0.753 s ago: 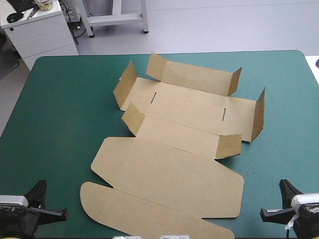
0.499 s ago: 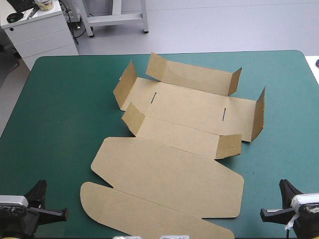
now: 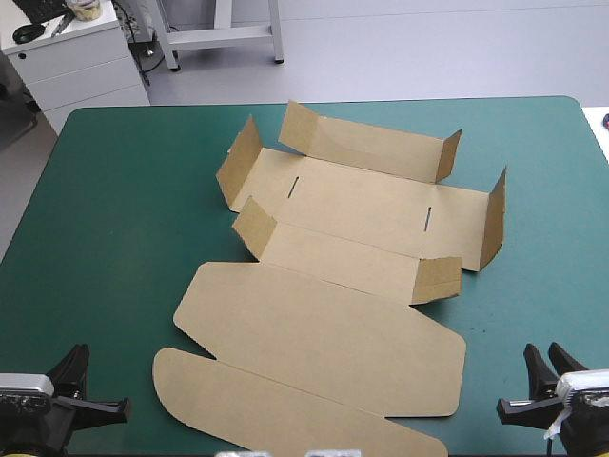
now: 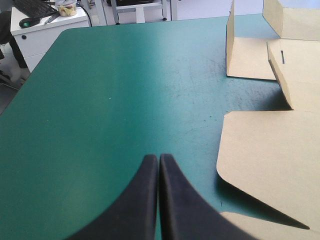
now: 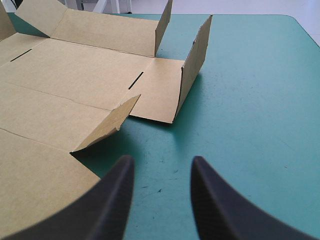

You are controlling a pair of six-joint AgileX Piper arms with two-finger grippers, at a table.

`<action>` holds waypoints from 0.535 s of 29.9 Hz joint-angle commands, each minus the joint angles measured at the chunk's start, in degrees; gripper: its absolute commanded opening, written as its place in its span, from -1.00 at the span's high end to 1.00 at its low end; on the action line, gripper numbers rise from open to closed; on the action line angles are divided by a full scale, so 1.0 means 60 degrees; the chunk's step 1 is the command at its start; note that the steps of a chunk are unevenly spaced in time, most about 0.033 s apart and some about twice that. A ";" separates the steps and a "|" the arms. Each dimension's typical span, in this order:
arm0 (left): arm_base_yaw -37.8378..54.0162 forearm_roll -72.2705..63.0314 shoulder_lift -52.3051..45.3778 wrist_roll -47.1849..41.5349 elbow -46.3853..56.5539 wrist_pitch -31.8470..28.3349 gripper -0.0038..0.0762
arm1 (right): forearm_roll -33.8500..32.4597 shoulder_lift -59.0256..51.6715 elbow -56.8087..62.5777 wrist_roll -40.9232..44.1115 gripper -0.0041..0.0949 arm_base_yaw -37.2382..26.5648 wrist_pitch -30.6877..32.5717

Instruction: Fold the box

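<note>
One box (image 3: 362,214) ctr of teal-green cover (image 3: 114,219) w/ flaps up; left gripper (image 4: 159,159) clenched, right gripper (image 5: 162,162) released.

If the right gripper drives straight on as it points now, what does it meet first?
The right gripper, fingers open, crosses bare teal-green cover, then likely meets the box at the edge by its upright end wall. Depth is unclear.
</note>
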 commanded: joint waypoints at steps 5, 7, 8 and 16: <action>-0.0066 -0.0040 0.0221 -0.0006 -0.0227 -0.0730 0.93 | -0.0092 -0.0033 -0.0308 0.0040 -0.66 0.0053 -0.0659; -0.0066 -0.0040 0.0221 -0.0006 -0.0227 -0.0730 0.93 | -0.0092 -0.0033 -0.0308 0.0040 -0.65 0.0053 -0.0659; -0.0066 -0.0040 0.0221 -0.0006 -0.0227 -0.0730 0.93 | -0.0092 -0.0033 -0.0308 0.0040 -0.65 0.0053 -0.0659; -0.0066 -0.0040 0.0221 -0.0006 -0.0227 -0.0730 0.93 | 0.0135 0.0953 -0.0349 0.1000 -0.66 0.0053 -0.0732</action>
